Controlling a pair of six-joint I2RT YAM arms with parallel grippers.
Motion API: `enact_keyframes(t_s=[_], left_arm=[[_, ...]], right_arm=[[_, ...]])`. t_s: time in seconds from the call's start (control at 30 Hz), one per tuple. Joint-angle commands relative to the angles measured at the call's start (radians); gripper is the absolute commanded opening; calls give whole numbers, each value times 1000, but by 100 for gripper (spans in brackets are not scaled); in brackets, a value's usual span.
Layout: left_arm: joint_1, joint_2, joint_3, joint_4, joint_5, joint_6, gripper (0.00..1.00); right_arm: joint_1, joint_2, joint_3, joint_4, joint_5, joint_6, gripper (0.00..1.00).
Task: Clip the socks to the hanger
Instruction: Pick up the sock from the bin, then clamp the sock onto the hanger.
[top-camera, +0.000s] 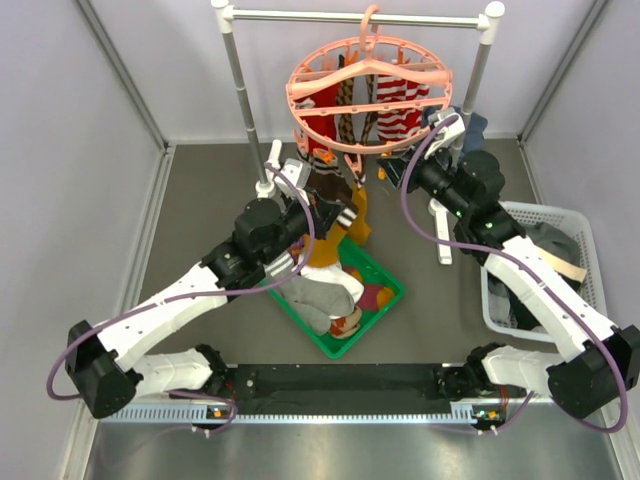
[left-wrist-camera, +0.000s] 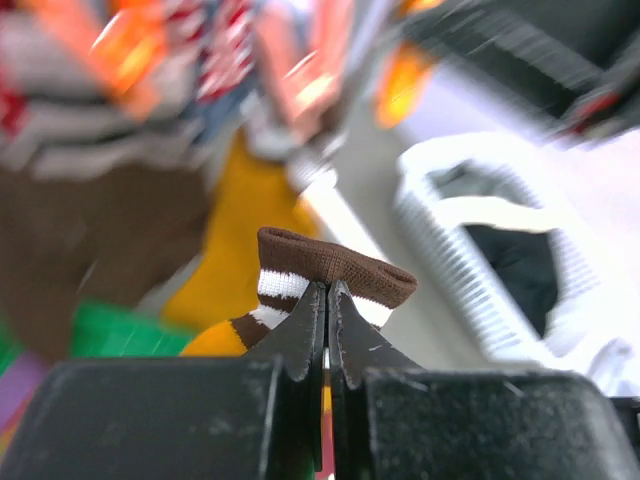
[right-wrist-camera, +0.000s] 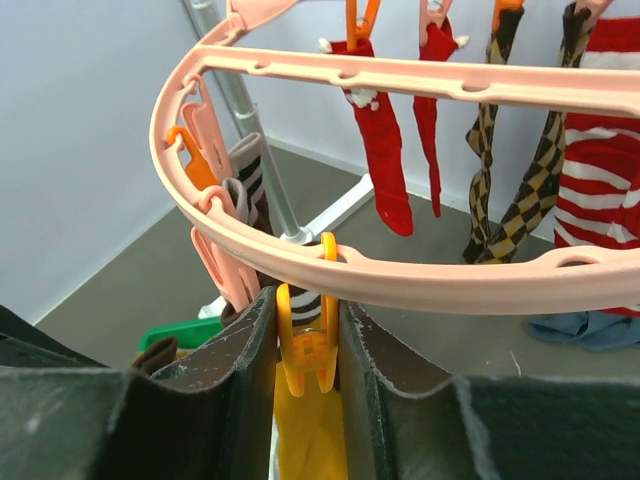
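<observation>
The grey table (top-camera: 200, 200) has the rail (top-camera: 360, 15) at its far side. The pink hanger (top-camera: 297, 95) is hooked under the rail, with a row of socks (right-wrist-camera: 385, 170) dangling from its far clips. The left arm (top-camera: 190, 300) stretches from its base at the near left corner, elbow low and forearm angled up and inward. Its wrist sits over the far end of the green tray (top-camera: 385, 280). The right arm (top-camera: 540, 280) rises from the near right corner with the white basket (top-camera: 545, 208) on its outer side. It bends at the elbow and points its wrist in under the hanger's near rim. The left claw (left-wrist-camera: 327, 300) is pinched tight, its tips almost meeting, on the brown, white-striped cuff of a sock (left-wrist-camera: 335, 262). The cuff sticks up just past the tips and mustard fabric shows below them. The hanger is up and ahead of this claw, all blurred. The right claw (right-wrist-camera: 305, 325) is narrow, its two fingers (right-wrist-camera: 245, 350) pressed against either side of an orange clip (right-wrist-camera: 305, 350). The clip hangs from the ring directly above the fingers, and mustard cloth lies well beyond them.
</observation>
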Motion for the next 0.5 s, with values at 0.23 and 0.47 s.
enact_keyframes(t_s=[0.23, 0.47], left_arm=[[-23, 203, 82, 501, 161, 15, 0], [-23, 303, 68, 688, 74, -11, 0]], right_arm=[[5, -18, 117, -31, -33, 42, 0], [5, -38, 139, -57, -51, 35, 0]])
